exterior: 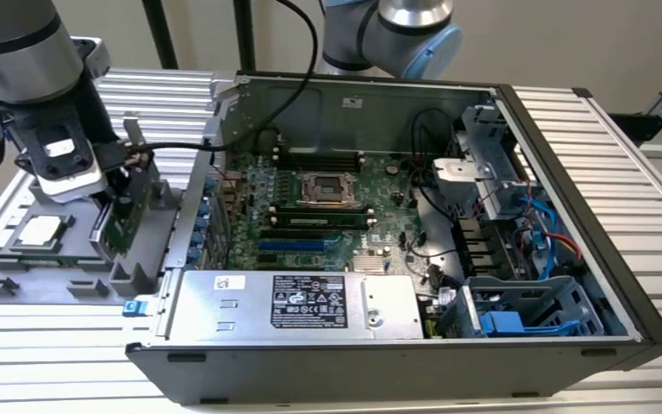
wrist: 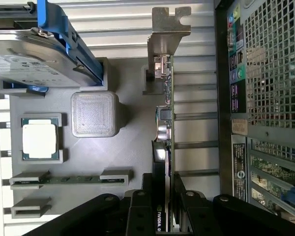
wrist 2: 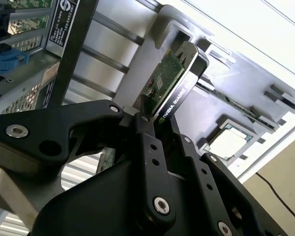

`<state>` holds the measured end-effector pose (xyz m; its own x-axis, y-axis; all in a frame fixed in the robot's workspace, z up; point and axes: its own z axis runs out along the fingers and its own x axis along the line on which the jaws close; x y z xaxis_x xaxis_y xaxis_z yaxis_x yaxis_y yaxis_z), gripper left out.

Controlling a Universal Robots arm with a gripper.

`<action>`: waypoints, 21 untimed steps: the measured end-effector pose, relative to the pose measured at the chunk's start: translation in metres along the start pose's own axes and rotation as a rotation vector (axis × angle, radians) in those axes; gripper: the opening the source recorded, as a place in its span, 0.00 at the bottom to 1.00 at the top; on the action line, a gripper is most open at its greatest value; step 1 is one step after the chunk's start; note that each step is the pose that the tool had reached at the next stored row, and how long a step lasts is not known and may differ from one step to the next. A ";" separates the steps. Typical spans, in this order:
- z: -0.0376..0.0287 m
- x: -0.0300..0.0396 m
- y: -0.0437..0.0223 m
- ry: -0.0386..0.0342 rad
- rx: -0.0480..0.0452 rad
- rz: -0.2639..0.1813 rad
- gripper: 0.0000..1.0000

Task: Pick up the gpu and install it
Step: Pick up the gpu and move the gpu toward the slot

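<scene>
Gripper (wrist: 168, 179) is over the grey parts tray (wrist: 123, 162), which sits just beside the open PC case (exterior: 365, 362) on the exterior view's left. Its fingers are pinched onto the gpu (wrist: 168, 123), one pad on each face. The card is held on edge above the tray, lifted clear of its slot. My read on handling: it's a light, stiff, thin board, but fragile, with exposed components on the green face and a bare edge connector, so grip force should stay modest. The flat faces near the end away from the steel bracket (wrist: 168, 24) look like the sane hold, and that's where the pads sit. The black face looks smooth and could slip under side load. As for writing, the card's black edge carries white lettering in the second wrist view. The power supply (exterior: 296, 302) has a white label, and there are stickers on the case rear, none of which I'm reading off. Still on the tray are a CPU (wrist: 39, 139), a memory stick (wrist: 71, 180) and a hard drive in a blue frame (wrist: 34, 54).
</scene>
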<state>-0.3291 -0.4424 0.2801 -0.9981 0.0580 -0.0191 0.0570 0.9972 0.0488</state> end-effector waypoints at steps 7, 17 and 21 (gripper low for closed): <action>-0.0080 -0.0001 0.0004 0.0002 -0.0001 -0.004 0.00; -0.0175 -0.0003 0.0008 0.0004 -0.0001 -0.007 0.00; -0.0206 -0.0004 0.0010 0.0004 -0.0002 -0.009 0.00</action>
<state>-0.3292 -0.4424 0.3007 -0.9986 0.0495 -0.0191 0.0485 0.9976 0.0488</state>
